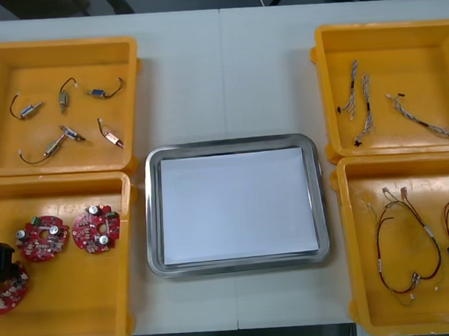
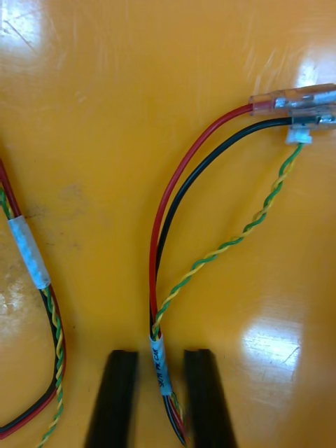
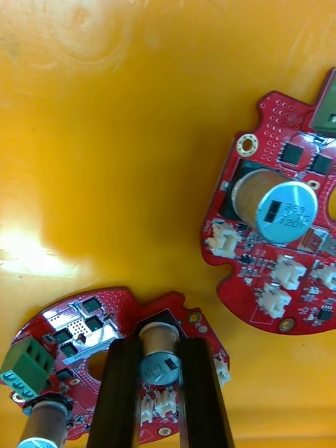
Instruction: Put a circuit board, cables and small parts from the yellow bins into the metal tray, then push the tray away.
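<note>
Left gripper (image 3: 166,381): I see its fingers pinching the silver-capped cylinder (image 3: 162,364) on a round red circuit board (image 3: 77,325) in the near left yellow bin (image 1: 67,330).
Right gripper (image 2: 159,395): fingers slightly apart, straddling a red, black and yellow-green twisted cable (image 2: 155,252) at its white sleeve (image 2: 162,364), in the near right bin (image 1: 369,296).
Writing: the neighbouring board (image 3: 280,231) shows "120" on its cap; I can't read the sleeve print.
Metal tray (image 1: 155,218): shiny rim, white inside, between the bins.

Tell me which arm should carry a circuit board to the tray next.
Left. The left gripper is down in the near left bin, fingers closed on a cylinder part of a circuit board. The right gripper straddles a cable in the near right bin.
</note>
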